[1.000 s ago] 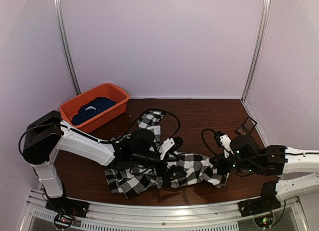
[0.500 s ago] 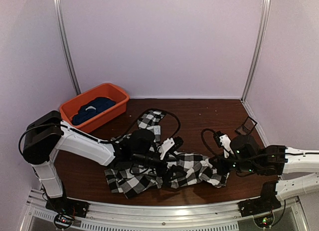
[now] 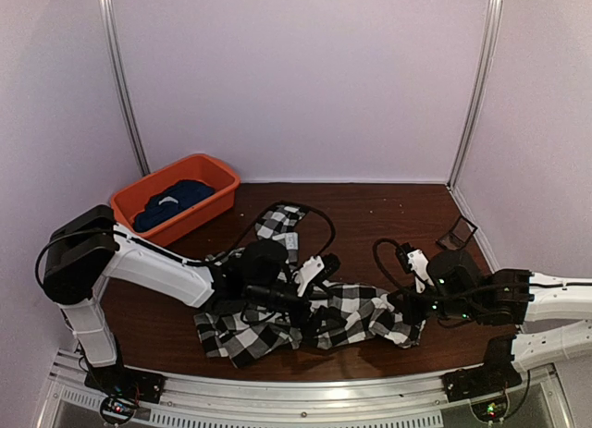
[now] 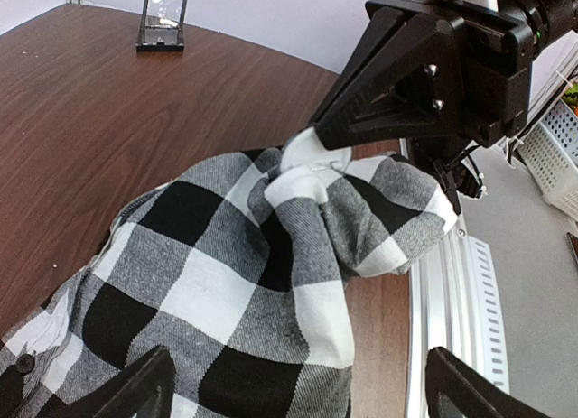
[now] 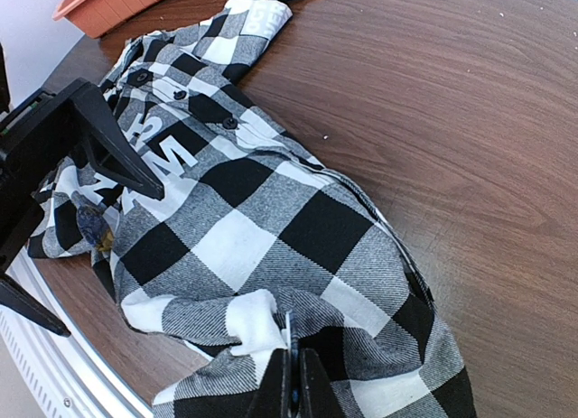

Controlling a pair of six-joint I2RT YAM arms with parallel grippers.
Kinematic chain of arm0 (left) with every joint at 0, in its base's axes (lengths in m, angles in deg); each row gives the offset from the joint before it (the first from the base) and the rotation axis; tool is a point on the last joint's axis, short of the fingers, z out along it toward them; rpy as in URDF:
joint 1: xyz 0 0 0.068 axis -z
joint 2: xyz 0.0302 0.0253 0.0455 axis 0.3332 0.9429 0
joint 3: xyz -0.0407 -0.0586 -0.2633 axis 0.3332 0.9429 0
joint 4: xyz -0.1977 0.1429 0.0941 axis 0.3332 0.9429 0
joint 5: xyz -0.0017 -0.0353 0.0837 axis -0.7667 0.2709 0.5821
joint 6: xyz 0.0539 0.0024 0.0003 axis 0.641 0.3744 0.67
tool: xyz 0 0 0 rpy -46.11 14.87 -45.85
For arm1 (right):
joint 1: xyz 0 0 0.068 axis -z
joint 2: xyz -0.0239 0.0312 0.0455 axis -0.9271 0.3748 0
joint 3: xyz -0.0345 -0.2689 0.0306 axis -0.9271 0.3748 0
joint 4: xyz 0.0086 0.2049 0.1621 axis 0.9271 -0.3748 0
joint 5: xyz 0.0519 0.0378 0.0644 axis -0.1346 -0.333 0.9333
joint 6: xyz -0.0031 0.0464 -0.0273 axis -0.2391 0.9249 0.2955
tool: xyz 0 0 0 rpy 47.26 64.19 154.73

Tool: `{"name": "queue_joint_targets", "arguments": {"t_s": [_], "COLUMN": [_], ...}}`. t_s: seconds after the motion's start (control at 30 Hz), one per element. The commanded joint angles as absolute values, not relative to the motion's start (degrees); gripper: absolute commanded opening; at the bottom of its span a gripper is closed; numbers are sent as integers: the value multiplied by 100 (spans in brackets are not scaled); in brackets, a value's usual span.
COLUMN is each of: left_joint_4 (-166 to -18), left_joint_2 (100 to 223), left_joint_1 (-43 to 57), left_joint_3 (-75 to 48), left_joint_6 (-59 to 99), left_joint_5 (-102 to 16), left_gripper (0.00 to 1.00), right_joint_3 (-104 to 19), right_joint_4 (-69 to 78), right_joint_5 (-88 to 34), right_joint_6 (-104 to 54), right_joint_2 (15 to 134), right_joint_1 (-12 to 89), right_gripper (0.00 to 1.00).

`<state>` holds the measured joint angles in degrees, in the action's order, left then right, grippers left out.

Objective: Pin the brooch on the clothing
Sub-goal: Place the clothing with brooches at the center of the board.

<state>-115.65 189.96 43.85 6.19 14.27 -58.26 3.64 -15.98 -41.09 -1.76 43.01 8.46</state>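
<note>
Where the dark wooden bench (image 3: 388,206) runs between the two arms, the checked shirt (image 3: 356,317) lies crumpled across its near middle. An orange bin (image 3: 220,181) sits far left, well apart from the work, with a navy garment (image 3: 171,208) inside. A small black-framed stand (image 3: 456,232) sits far right.

Left fingers (image 3: 319,265): spread wide over the shirt's middle, holding nothing.
Right fingers (image 5: 292,373): pinched shut on the brooch and a raised fold at the shirt's right end.

Brooch (image 5: 93,228): my guess is the thin, pale rounded piece between the right fingertips, at the raised fold. I cannot tell whether its pin is already through the cloth.

Step in hand, as I judge it, is readying cloth for the pin. To do it well:
- Keep the right pinch firm so the fold is taut.
- Bring the left fingers down narrow onto the cloth, not the brooch body.
- Aim for a single layer, since the shirt is bunched and a pin could catch two.
- Risk: tugging the fold may drag the brooch off its spot.

Writing: the checked cloth (image 5: 149,145) carries large white block letters. An "M" reads clearly; its neighbours are broken by folds and a finger. The smaller lettered patch (image 5: 266,16) at the shirt's far end is too small to read. The white mark on the navy garment shows no letters. No brand seen.
</note>
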Motion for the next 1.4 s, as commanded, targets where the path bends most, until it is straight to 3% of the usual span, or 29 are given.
{"name": "queue_joint_targets", "arguments": {"t_s": [0.0,0.57,0.87,1.27,1.37], "left_joint_4": [-11789,-11171,-10912,-10642,-10531], "left_joint_2": [19091,19045,18886,18331,18183], "left_joint_1": [4329,4154,3809,3340,3084], "left_joint_3": [623,260,553,1042,1103], "left_joint_6": [1375,1169,926,680,592], "left_joint_5": [-5808,-5512,-4979,-4256,-4076], "left_gripper": [98,98,97,98,98], "right_joint_3": [467,262,459,479,501], "right_joint_4": [-1547,-1806,-1183,-526,-514], "right_joint_5": [-4131,-4110,-3669,-3212,-3372], "right_joint_6": [-193,-403,-456,-615,-493], "right_joint_2": [4265,4416,4790,4538,4305], "right_joint_1": [788,778,739,621,623], "right_gripper": [4,6,10,46,61]}}
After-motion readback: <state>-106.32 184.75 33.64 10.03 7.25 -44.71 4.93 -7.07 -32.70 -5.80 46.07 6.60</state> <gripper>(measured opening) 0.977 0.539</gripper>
